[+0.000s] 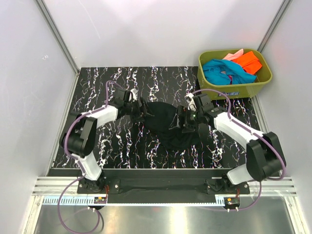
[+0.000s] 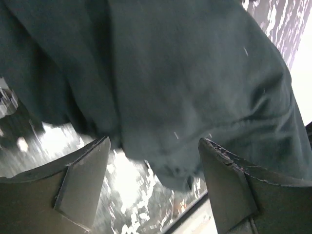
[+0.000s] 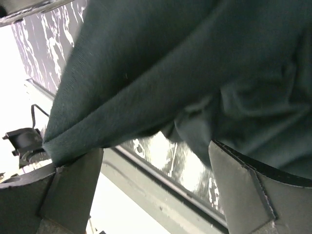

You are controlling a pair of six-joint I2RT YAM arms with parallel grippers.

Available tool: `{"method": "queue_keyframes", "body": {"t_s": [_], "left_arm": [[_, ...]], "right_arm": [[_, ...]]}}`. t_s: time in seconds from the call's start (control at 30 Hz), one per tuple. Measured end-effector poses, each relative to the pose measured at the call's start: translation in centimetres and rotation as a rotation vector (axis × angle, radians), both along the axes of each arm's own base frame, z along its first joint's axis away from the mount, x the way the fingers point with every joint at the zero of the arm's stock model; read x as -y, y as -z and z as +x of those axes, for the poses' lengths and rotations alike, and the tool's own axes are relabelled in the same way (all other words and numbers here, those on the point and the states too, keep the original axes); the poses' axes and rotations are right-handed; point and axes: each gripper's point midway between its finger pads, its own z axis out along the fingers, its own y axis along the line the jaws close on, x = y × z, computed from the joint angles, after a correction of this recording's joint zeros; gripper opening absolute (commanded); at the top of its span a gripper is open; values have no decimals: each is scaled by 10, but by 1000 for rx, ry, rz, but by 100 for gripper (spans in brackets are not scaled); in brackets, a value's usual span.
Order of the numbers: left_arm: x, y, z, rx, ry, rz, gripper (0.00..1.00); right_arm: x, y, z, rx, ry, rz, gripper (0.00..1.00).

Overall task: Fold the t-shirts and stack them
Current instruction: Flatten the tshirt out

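The large black t-shirt lies bunched in the middle of the marbled table. My left gripper is at its left edge and my right gripper is at its right edge. In the left wrist view the left gripper is open, with the black t-shirt just beyond its fingertips. In the right wrist view the right gripper is open, and the black t-shirt hangs over its tips. The teal-blue t-shirt, orange t-shirt and pale pink t-shirt lie in the tub.
The olive-green plastic tub stands at the back right corner of the table. White walls close in the left, back and right sides. The table's front edge and a metal rail run by the arm bases.
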Motion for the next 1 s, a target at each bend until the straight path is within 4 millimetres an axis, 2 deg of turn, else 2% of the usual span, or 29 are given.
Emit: {"method": "queue_keyframes", "body": {"t_s": [0.03,0.1,0.2,0.23,0.27,0.3,0.37,0.43,0.53,0.6,0.63,0.77,1.0], "left_arm": [[-2,2,8,0,-3,-5,77],[-3,1,22,16,4,-11,77],[2,-13,51,73,25,-21,74],[5,-18,61,95,36,-34,72],[9,-23,70,113,47,-48,64],[14,-26,76,126,59,-64,60],[19,-28,80,139,77,-95,50],[23,-23,78,121,90,-119,47],[26,-21,73,105,106,-141,51],[28,-21,71,105,117,-146,64],[28,-21,70,106,123,-143,66],[30,-14,64,80,144,-111,64],[32,15,48,30,152,66,68]], "right_arm": [[-2,0,4,4,-2,-1,93],[-7,0,15,12,-7,-2,83],[-14,1,31,20,-14,-3,73],[-15,2,35,20,-15,-5,70],[-17,2,38,21,-14,-5,61],[-18,3,40,22,-13,-7,56],[-19,3,44,26,-12,-11,54],[-20,1,49,34,-11,-12,44],[-23,-5,60,56,-6,-13,45],[-25,-9,68,73,-1,-16,53],[-26,-10,72,79,1,-22,57],[-26,-10,81,90,6,-39,60],[-22,1,77,63,18,-69,61]]}}
